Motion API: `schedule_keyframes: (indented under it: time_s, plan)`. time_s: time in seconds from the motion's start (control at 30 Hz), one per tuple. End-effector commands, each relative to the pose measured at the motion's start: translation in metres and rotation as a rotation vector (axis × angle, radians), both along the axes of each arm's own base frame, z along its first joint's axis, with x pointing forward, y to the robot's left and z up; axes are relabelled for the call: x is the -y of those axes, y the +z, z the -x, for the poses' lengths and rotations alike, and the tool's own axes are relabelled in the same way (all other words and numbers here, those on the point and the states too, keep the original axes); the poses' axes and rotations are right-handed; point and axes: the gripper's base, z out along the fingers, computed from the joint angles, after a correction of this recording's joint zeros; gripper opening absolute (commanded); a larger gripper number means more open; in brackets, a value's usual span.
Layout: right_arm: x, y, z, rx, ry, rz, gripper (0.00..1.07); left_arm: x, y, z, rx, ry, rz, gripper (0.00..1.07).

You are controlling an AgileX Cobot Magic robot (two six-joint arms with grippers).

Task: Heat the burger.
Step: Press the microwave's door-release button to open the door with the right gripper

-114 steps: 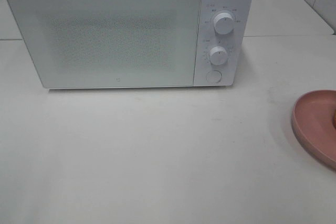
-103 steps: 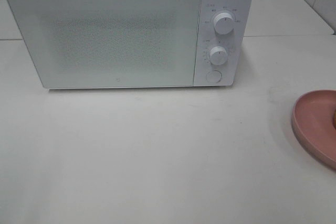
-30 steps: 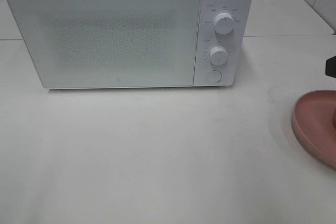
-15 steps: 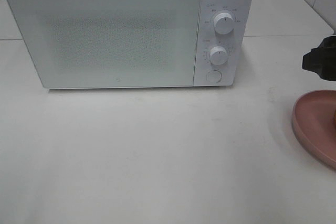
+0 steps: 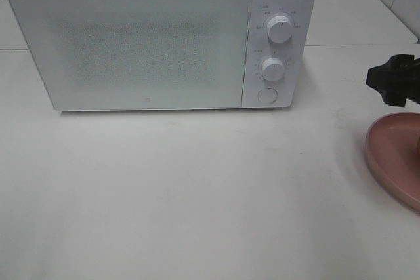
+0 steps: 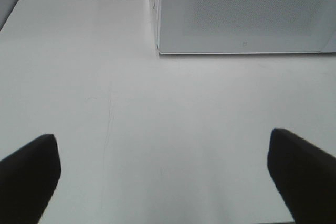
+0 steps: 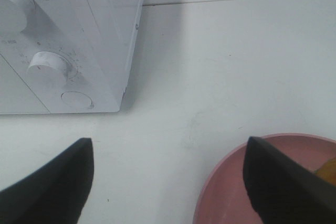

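While left gripper (image 6: 161,139) and right gripper (image 7: 169,142) gape wide, burger (image 7: 328,172) a golden sliver on pink plate (image 7: 226,184).

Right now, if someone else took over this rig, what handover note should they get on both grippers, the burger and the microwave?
Left gripper: open, empty, over the bare white table in front of the microwave.
Right gripper: open, empty, near the rim of the round pink plate.
Golden-brown burger: only a sliver shows, on the plate at the frame edge.
White box-shaped microwave: door shut.
Done: nothing visible yet.
Left: open the door, load the burger, shut it, start heating.
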Motion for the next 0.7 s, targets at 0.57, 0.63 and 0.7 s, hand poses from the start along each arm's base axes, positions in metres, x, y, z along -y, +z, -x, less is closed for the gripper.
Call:
schedule_keyframes:
  time_s: [0.57, 0.63, 0.7]
  plan:
    - [-0.038, -0.039, 0.016, 0.141, 0.107, 0.075, 0.73, 0.0, 0.0, 0.002, 0.018, -0.001, 0.007, 1.0]
    - [-0.045, -0.043, 0.016, 0.143, 0.116, 0.095, 0.73, 0.0, 0.0, 0.002, 0.018, -0.001, 0.007, 1.0]
    - [-0.048, -0.045, 0.016, 0.143, 0.115, 0.1, 0.73, 0.0, 0.0, 0.002, 0.018, -0.001, 0.007, 1.0]
